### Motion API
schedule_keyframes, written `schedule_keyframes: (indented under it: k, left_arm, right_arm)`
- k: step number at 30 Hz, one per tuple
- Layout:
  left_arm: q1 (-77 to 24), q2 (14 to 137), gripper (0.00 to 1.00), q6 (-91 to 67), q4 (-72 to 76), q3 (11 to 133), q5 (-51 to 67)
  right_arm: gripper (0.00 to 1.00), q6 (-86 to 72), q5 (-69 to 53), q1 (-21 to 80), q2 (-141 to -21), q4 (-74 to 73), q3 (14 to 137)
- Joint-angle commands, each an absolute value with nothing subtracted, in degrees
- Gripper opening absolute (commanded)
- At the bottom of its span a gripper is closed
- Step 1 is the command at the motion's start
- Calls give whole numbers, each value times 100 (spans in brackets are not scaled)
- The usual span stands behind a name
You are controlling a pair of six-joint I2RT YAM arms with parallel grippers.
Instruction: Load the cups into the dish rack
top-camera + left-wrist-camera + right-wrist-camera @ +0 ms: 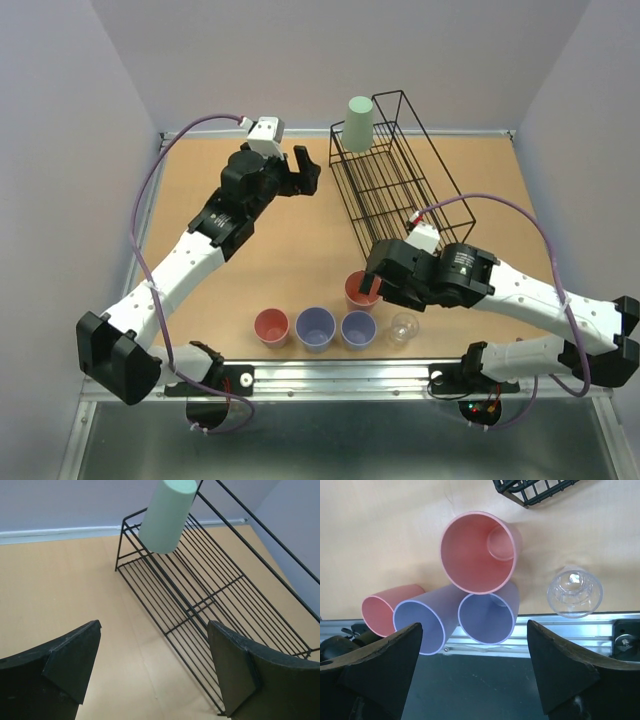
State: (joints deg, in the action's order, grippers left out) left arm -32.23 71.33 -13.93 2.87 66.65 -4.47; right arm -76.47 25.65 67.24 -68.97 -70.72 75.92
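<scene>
The black wire dish rack (395, 180) stands at the back middle, and a pale green cup (359, 123) sits upside down on its far end. Near the front edge stand a salmon cup (271, 326), two lavender cups (315, 327) (358, 329) and a clear cup (404, 327). A second salmon cup (356, 291) stands just behind them. My left gripper (303, 172) is open and empty, left of the rack; its wrist view shows the green cup (167, 515) and the rack (215, 595). My right gripper (475, 630) is open and empty, above the upright cups (477, 552).
A metal rail (350, 375) runs along the table's near edge, right in front of the cup row. Grey walls close in the back and both sides. The rack's near corner (535, 490) lies just beyond the salmon cup.
</scene>
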Motion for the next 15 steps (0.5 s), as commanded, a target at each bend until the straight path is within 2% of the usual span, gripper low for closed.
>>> schedule_keyframes:
  k: [1, 3, 7, 11, 15]
  left_arm:
    - [-3120, 7154, 98, -1722, 274, 6776, 316]
    - [-3120, 7189, 97, -1801, 10, 6864, 343]
    - [-3129, 7146, 91, -2003, -272, 6908, 632]
    - [-3138, 6882, 88, -2363, -378, 6768, 843]
    - [-3190, 6619, 88, -2522, -553, 6618, 800]
  right_arm:
    - [89, -7910, 2883, 6741, -7057, -6908, 7313]
    - [87, -7936, 2935, 6750, -7058, -6882, 7129]
    - [75, -8068, 3268, 6741, -6751, -6785, 6716]
    - [69, -8086, 3497, 6663, -6311, -6663, 6399]
    - [67, -7814, 3445, 6566, -6108, -6320, 6100]
